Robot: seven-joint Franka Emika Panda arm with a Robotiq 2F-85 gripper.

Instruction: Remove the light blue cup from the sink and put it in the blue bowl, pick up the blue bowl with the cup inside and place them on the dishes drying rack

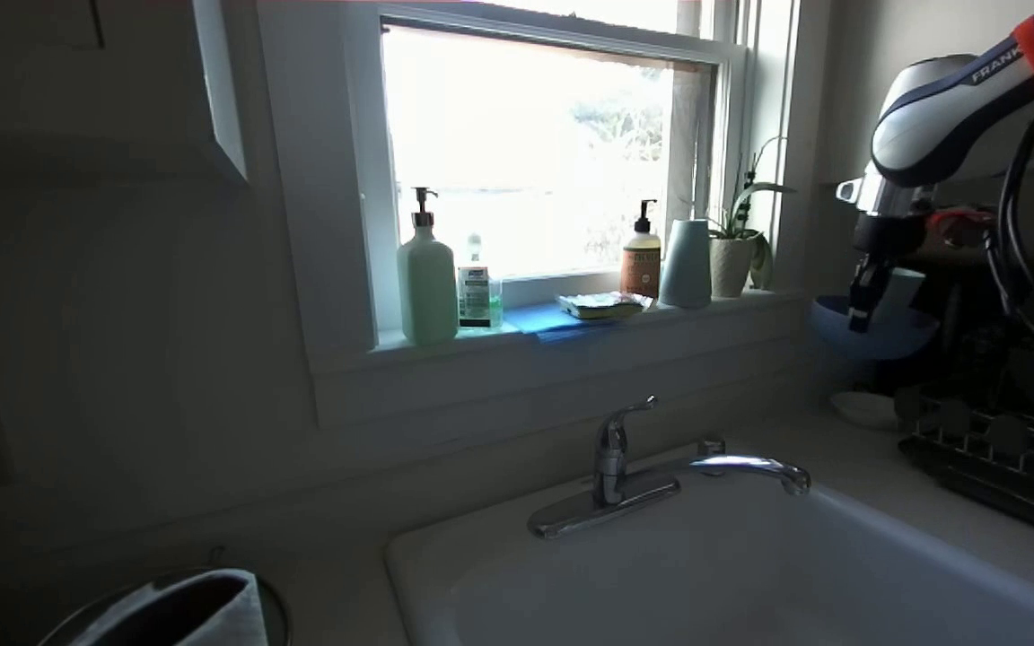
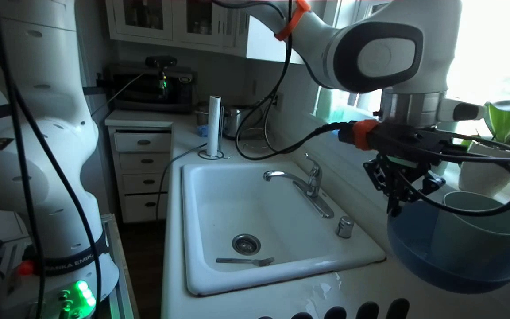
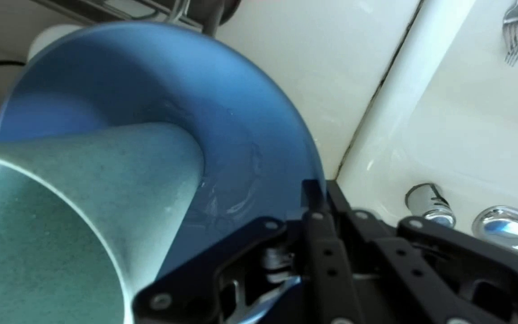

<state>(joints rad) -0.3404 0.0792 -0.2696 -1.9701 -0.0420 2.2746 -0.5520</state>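
Observation:
The blue bowl [image 1: 898,341] hangs in the air above the counter, short of the dishes drying rack [image 1: 1011,440], in an exterior view. It also shows in an exterior view [image 2: 414,241] and the wrist view [image 3: 245,130]. The light blue cup [image 2: 472,235] leans inside the bowl, mouth up and tilted; it fills the lower left of the wrist view [image 3: 151,166]. My gripper [image 3: 324,189] is shut on the bowl's rim, one finger inside and one outside. The sink [image 2: 219,199] lies beside the bowl. Rack prong tips [image 2: 335,313] show at an exterior view's bottom edge.
A chrome faucet [image 1: 611,467] stands at the sink's back edge. Forks [image 3: 514,29] lie in the sink. A white dish [image 1: 865,410] sits under the bowl by the wall. Bottles [image 1: 428,287], an upturned cup [image 1: 686,265] and a potted plant [image 1: 728,265] line the windowsill.

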